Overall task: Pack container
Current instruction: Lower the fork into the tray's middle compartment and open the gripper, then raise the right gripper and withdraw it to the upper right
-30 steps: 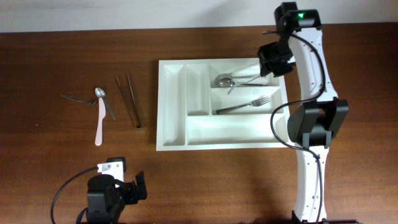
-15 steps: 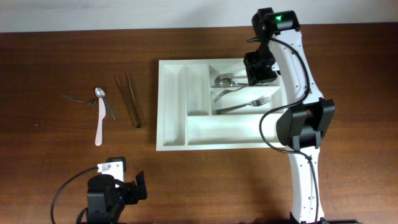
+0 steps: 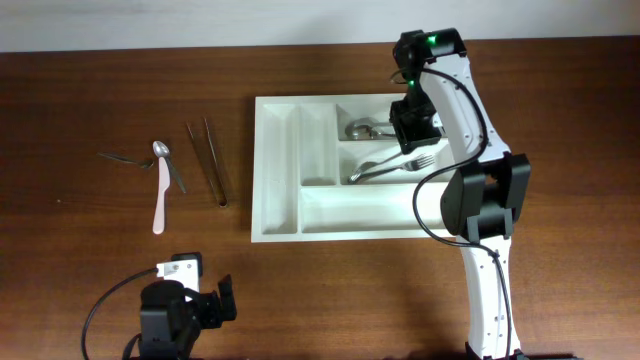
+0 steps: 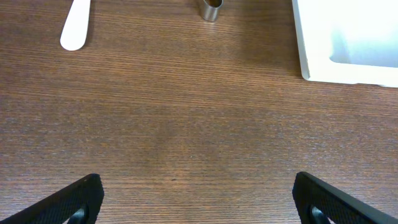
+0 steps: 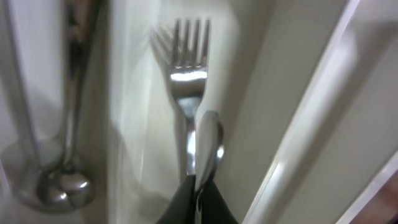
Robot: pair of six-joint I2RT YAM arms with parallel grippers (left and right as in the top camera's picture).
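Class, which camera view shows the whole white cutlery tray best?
Overhead: the tray appears whole, with all five compartments visible. The left wrist view catches only one corner of it. The right wrist view shows cutlery between blurred dividers from close up.

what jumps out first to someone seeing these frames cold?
The right gripper, shut on a metal utensil, just above the fork in the middle long compartment of the white container. Then the loose cutlery on the table left of it: a pale knife, a small spoon and a pair of metal tongs.
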